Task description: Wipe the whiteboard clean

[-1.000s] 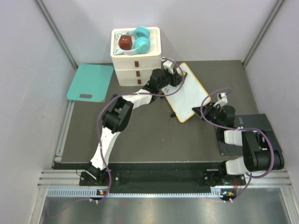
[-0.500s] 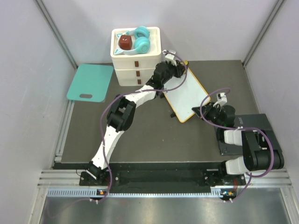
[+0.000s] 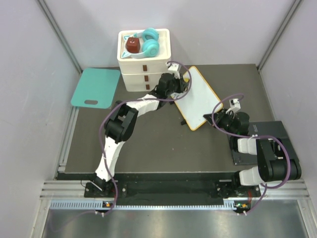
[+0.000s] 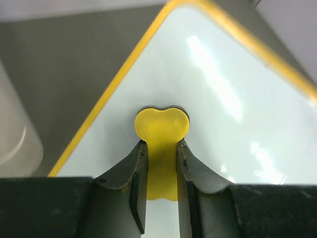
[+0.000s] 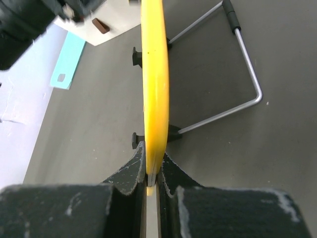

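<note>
Our left gripper point(image 4: 159, 163), clamped on the yellow eraser point(image 4: 162, 124), now sits further back from the far corner of the whiteboard point(image 3: 198, 99); our right gripper point(image 5: 152, 168) pinches its rim. Teal headphones point(image 3: 150, 42) lie in the top tray of the drawer unit point(image 3: 144, 69).

Glossy, smooth face on the whiteboard point(image 4: 233, 94), w/ glare; rim's yellow plastic. The yellow eraser point(image 4: 162, 124) and grey tabletop point(image 5: 297, 148) look matt. Its stand point(image 5: 246, 64) is shiny metal wire.

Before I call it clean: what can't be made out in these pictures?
Left wrist: wiping face of the yellow eraser, held in the left gripper, faces away; most of the whiteboard is off frame.
Top: the board's far-left strip is under the left arm.
Right wrist: the right gripper holds the board edge-on, face unseen.
</note>
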`<act>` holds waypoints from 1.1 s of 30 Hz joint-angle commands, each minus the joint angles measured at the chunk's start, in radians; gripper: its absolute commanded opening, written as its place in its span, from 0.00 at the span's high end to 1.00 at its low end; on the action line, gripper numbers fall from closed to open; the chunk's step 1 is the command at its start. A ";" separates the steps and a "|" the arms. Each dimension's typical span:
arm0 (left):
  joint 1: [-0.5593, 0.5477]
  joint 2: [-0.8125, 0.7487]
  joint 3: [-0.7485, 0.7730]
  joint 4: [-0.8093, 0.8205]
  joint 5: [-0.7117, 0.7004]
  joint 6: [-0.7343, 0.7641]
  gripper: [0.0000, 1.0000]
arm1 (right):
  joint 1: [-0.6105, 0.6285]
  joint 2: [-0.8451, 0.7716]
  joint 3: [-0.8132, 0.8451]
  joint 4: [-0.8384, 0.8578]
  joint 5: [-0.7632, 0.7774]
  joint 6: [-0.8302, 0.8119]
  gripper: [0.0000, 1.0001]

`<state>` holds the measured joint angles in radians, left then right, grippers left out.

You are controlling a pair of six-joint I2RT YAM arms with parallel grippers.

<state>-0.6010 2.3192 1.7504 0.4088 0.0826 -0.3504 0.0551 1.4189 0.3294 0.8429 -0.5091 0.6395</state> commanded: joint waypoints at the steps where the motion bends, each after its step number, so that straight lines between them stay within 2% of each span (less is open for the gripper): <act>1: 0.004 -0.107 -0.158 -0.157 -0.056 -0.042 1.00 | 0.011 -0.005 0.008 -0.038 -0.054 -0.110 1.00; 3: 0.006 -0.133 -0.245 -0.131 -0.110 -0.035 1.00 | 0.011 -0.005 0.007 -0.033 -0.055 -0.109 1.00; 4: 0.004 -0.156 -0.267 -0.137 -0.210 -0.035 1.00 | 0.011 -0.005 0.005 -0.034 -0.058 -0.110 1.00; 8: 0.009 -0.196 -0.360 -0.075 -0.294 -0.024 1.00 | 0.011 0.002 0.010 -0.031 -0.071 -0.106 1.00; 15: 0.027 -0.182 -0.439 0.235 -0.164 -0.004 1.00 | 0.008 -0.017 0.005 -0.044 -0.049 -0.109 1.00; 20: 0.029 -0.135 -0.448 0.436 -0.130 0.001 1.00 | -0.038 0.008 -0.006 0.005 -0.101 -0.063 1.00; 27: 0.035 -0.072 -0.404 0.510 -0.089 0.021 1.00 | -0.087 0.058 -0.009 0.087 -0.149 -0.023 1.00; 33: 0.050 -0.054 -0.397 0.470 0.092 -0.044 1.00 | -0.087 0.064 -0.004 0.099 -0.155 -0.015 1.00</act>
<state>-0.5606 2.2387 1.3247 0.8215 0.0414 -0.3470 -0.0250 1.4677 0.3275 0.8970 -0.6422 0.6582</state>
